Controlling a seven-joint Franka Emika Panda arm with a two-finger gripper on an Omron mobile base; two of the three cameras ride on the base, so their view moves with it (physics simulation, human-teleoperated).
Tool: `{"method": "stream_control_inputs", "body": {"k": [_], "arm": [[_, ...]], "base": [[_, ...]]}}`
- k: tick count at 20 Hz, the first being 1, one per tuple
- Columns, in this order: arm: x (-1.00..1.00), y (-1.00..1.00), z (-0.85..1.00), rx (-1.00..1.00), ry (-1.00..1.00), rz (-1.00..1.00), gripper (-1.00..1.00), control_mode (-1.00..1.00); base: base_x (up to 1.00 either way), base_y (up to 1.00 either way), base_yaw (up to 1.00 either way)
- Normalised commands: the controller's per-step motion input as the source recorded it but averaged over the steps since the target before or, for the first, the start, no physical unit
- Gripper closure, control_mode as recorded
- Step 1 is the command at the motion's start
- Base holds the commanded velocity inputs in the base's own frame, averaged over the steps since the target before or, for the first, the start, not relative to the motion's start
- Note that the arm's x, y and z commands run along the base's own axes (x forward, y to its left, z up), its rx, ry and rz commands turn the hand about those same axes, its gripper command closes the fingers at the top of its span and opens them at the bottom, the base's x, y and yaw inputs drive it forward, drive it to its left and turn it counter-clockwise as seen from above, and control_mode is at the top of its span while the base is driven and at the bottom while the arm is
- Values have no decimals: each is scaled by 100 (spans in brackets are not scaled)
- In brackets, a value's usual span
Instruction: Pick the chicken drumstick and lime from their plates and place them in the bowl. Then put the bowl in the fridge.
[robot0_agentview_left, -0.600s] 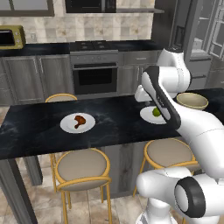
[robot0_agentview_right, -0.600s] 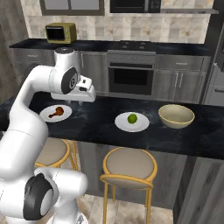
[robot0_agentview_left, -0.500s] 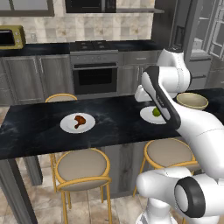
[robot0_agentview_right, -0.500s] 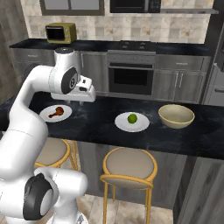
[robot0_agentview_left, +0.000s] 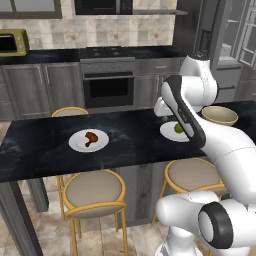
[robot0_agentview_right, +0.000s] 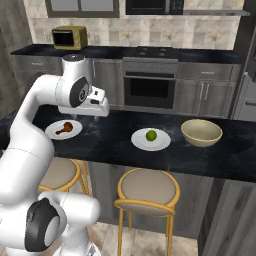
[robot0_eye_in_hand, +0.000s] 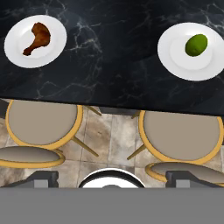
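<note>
Hand (robot0_agentview_right: 98, 111) hangs spread and empty above the surface (robot0_agentview_left: 45, 155), no change from a moment back; drumstick (robot0_eye_in_hand: 36, 37) and lime (robot0_eye_in_hand: 196, 44) sit on their plates, bowl (robot0_agentview_right: 201, 132) empty. Nothing started.

The reddish-brown chicken drumstick (robot0_eye_in_hand: 36, 37) and green lime (robot0_eye_in_hand: 196, 44) lie on separate white plates (robot0_eye_in_hand: 189, 70) (tan bowl (robot0_agentview_right: 201, 133) empty).

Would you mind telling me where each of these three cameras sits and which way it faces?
Left base view: behind the arm to its left, facing the counter and oven; the arm rises at lower right.
Right base view: behind, to its right; same counter, with the bowl; the arm rises at lower left.
Hand view: on the hand, looking down at plates and stools.
All three share the chicken drumstick and lime.
</note>
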Motion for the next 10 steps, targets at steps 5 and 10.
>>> {"method": "stream_control_inputs", "body": {"k": [5,10], "arm": [[0,0,0,0,0,0,-100,100],[0,0,0,0,0,0,-100,100]], "base": [[50,8,-6],[68,14,-4]]}}
